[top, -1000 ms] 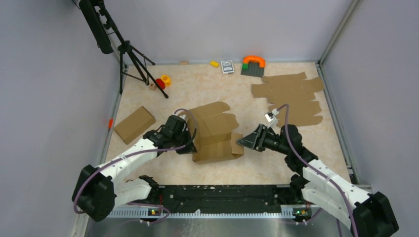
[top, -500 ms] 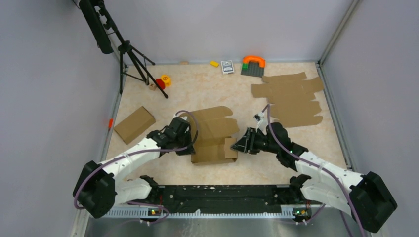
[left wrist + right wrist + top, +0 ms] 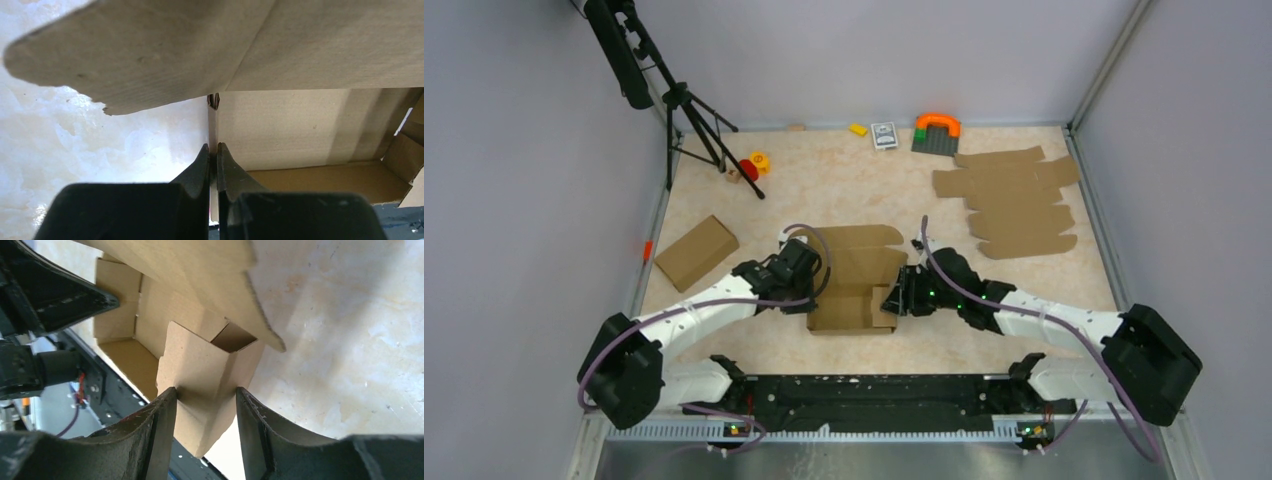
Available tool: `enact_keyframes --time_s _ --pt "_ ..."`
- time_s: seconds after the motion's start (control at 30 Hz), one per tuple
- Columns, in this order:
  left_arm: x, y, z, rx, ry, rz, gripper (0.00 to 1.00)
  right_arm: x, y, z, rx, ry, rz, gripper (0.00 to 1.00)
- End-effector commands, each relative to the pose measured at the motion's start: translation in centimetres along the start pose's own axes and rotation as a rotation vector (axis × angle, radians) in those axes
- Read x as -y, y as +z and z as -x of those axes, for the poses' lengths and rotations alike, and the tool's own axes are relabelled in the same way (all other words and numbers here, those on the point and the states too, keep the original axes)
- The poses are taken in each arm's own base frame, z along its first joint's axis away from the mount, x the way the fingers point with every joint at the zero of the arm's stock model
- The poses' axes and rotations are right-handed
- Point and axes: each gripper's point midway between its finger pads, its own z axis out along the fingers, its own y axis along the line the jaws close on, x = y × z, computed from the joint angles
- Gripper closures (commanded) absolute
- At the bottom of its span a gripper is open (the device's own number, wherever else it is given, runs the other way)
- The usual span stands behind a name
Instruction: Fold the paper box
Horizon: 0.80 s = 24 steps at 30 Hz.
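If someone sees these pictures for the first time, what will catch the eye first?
The half-folded paper box sits in the middle of the table, with an arm on each side. The left gripper has its jaws pinched on one thin wall, while the right gripper straddles a folded side flap. A pile of flat cardboard sheets lies at the far right.

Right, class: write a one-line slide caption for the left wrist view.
The left fingers pinch a thin side wall of the half-formed paper box, a flap spread above.
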Motion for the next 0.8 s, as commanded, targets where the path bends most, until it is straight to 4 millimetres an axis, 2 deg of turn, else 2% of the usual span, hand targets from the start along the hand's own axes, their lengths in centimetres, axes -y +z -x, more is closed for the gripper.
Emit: enact_keyframes --time_s 0.0,0.2,0.43,0.77 --pt "1.3 -0.2 2.0 0.058 -0.021 -0.01 1.0 -0.4 1.1 1.1 0.035 -0.077 -0.064 0.53" --pt "1.4 0.2 2.0 0.06 -0.027 -0.001 1.0 1.2 1.8 0.3 0.014 -0.112 -0.199 0.51" --pt "1.4 0.4 1.9 0.069 -0.031 0.006 1.0 1.7 2.3 0.1 -0.004 -0.161 -0.297 0.45" --pt "0.4 0.4 1.6 0.076 -0.028 0.042 1.0 4.2 0.8 0.9 -0.014 -0.207 -0.496 0.48"
